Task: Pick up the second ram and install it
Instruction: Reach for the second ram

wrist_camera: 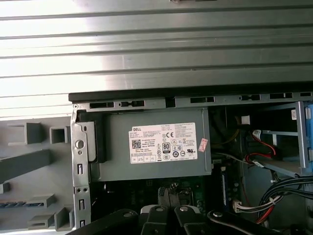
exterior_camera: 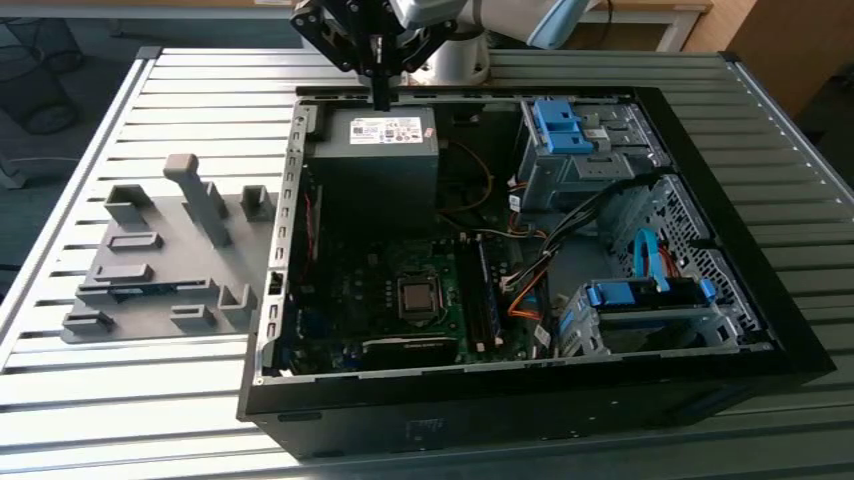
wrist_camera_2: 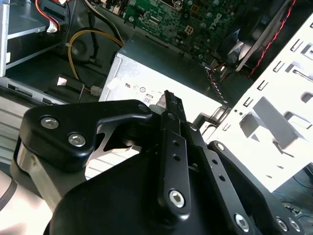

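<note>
Slatted silver metal table (exterior_camera: pixel 80 400) carries the whole job. At the exterior view's left lies a grey plastic holder tray (exterior_camera: pixel 174 265) with upright blocks and slots, made to keep parts on edge where fingers can reach them. In one low slot sits a long, thin blue-green circuit strip, apparently the second ram (exterior_camera: pixel 144 291), not yet lifted. Beside the tray, the open black computer case (exterior_camera: pixel 781 330) lies on its side so that its green motherboard (exterior_camera: pixel 400 300) faces upward for installing. The black two-finger gripper (exterior_camera: pixel 380 95) hangs well apart from the ram, above the far edge of the grey box-shaped power supply (exterior_camera: pixel 380 150). In the second wrist view its fingers (wrist_camera_2: pixel 173 147) look pressed together with nothing between them. Blue-clipped metal drive cages (exterior_camera: pixel 587 150) occupy the case's right side.
</note>
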Robot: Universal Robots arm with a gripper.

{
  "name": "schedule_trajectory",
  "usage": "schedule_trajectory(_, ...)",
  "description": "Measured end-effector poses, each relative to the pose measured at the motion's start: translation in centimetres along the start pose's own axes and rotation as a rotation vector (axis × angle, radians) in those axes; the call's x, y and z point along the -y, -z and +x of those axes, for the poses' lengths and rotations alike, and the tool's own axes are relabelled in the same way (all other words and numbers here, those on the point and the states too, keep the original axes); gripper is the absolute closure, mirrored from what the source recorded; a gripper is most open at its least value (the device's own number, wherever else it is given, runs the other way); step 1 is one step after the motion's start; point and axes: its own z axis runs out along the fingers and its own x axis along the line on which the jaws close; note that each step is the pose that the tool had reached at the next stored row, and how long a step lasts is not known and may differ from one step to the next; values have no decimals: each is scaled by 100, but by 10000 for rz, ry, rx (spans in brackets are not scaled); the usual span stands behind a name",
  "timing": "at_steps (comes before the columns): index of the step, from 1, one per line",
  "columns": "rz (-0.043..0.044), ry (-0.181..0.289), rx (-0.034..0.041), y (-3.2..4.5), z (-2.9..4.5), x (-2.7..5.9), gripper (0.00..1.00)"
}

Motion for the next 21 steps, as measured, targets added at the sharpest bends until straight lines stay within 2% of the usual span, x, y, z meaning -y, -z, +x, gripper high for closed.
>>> schedule_trajectory(21,1,0,0,-1,45,4,89)
